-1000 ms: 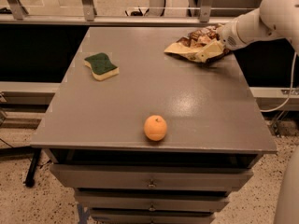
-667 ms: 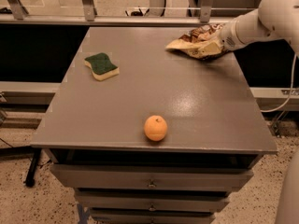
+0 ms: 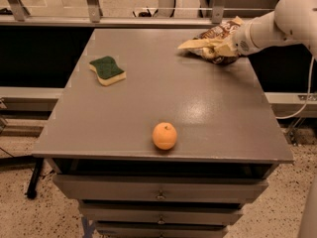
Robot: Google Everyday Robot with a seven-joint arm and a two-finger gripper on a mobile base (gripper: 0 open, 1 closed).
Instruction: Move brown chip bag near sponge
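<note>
In the camera view we look down on a grey desk (image 3: 198, 100) with drawers (image 3: 159, 194) stacked beneath its front edge. The white arm (image 3: 277, 20) comes in from the upper right, and its pincer (image 3: 227, 47) sits over the far right corner of the desk, closed on the brown chip bag (image 3: 210, 39). The bag is crumpled. Its dark printed side faces up and back, and a pale tan end juts out to the left, seemingly raised a little off the surface with a dark shadow beneath it. We cannot make out exactly how much of the bag the pincer covers.

The sponge (image 3: 107, 69) lies flat on the far left part of the desk, green side up with the yellow foam showing along its near edge. It is well apart from the bag, with a wide stretch of bare desk top between the two.

A round orange fruit (image 3: 164, 135) stands close to the front edge, roughly midway across and touching nothing else.

Behind the desk runs a metal rail with upright posts (image 3: 92, 3). On the right, a pale cable (image 3: 303, 103) hangs down beside the desk, and speckled floor (image 3: 20, 217) shows at the lower left.
</note>
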